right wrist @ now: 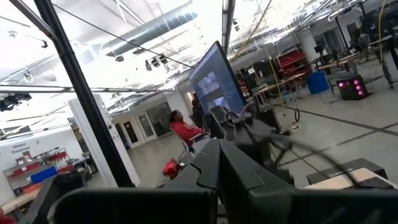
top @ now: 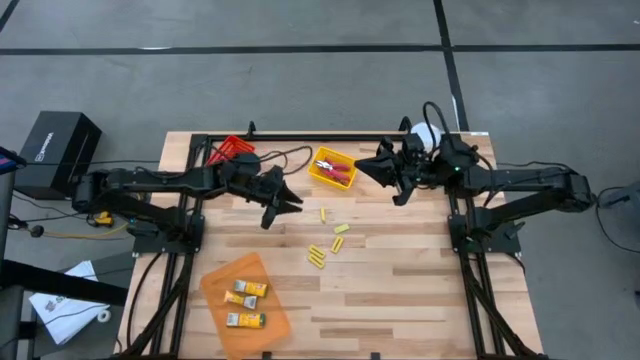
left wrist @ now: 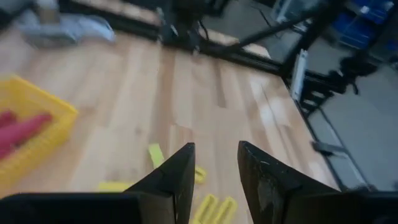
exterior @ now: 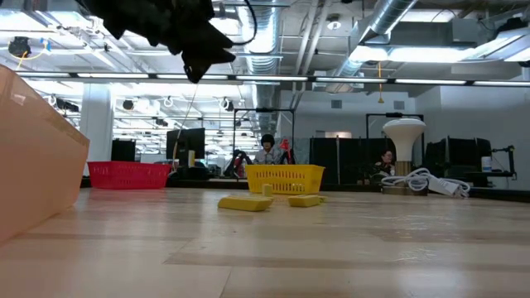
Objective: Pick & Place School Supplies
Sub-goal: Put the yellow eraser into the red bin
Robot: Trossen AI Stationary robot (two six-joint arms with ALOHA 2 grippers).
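The loose yellow sticks [top: 330, 238] lie scattered on the bare wood near the middle of the table [top: 400, 290], some singly, some in a small cluster nearer the front edge. Three yellow-and-white packs [top: 245, 303] already lie in the orange tray [top: 215, 282] at the front left, and red-handled tools [top: 335, 169] sit in the yellow tray [top: 322, 178] at the back; a red tray [top: 230, 150] stands at the back left.

The left gripper [top: 285, 205] hovers above the table just left of the sticks, its fingers parted with nothing between them; in the left wrist view the sticks show right below the fingertips [left wrist: 180, 171]. The step in hand looks like the approach for a pick. The next move calls for lowering over one stick, straddling it across its narrow side, then closing.

The right gripper [top: 362, 168] waits closed and empty, raised near the back of the table beside the yellow tray.
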